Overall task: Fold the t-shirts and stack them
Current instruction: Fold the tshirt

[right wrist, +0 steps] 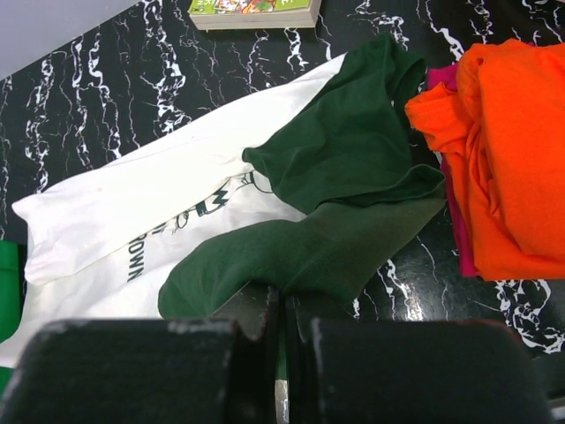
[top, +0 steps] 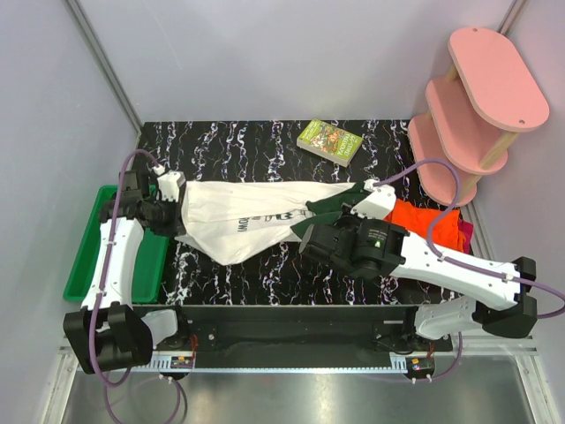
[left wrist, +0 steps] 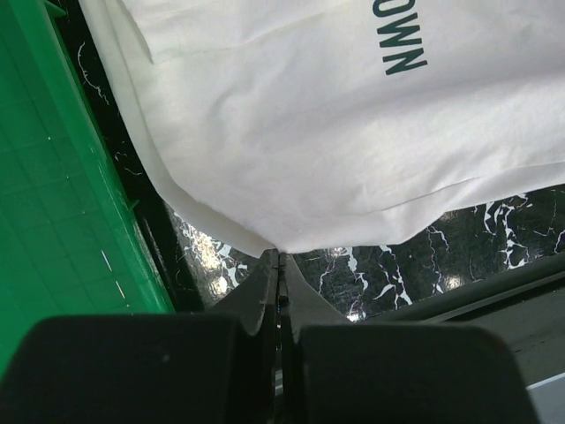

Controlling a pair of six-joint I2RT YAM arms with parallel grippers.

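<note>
Top view: three shirts are showing. The white shirt [top: 252,221] is lying stretched across the middle of the table [top: 229,141]. The orange shirt [top: 428,219] is sitting bunched at centre right, mostly covering the magenta shirt [top: 465,231]. One book [top: 329,141] is lying at upper centre and one tray [top: 88,256] at the left. The left gripper [top: 179,210] and right gripper [top: 307,237] are meeting the white shirt's two ends.

Left wrist: the left gripper [left wrist: 279,265], fingers pressed together, is pinching the white shirt's [left wrist: 309,132] edge at lower centre. The frame's top is cutting off the print.

Right wrist: the right gripper [right wrist: 281,305], fingers together, is clamping the lower of two green sleeves [right wrist: 300,256]. The orange shirt [right wrist: 512,159] is running off the right, and the magenta shirt [right wrist: 455,221] is showing only as a sliver.
</note>
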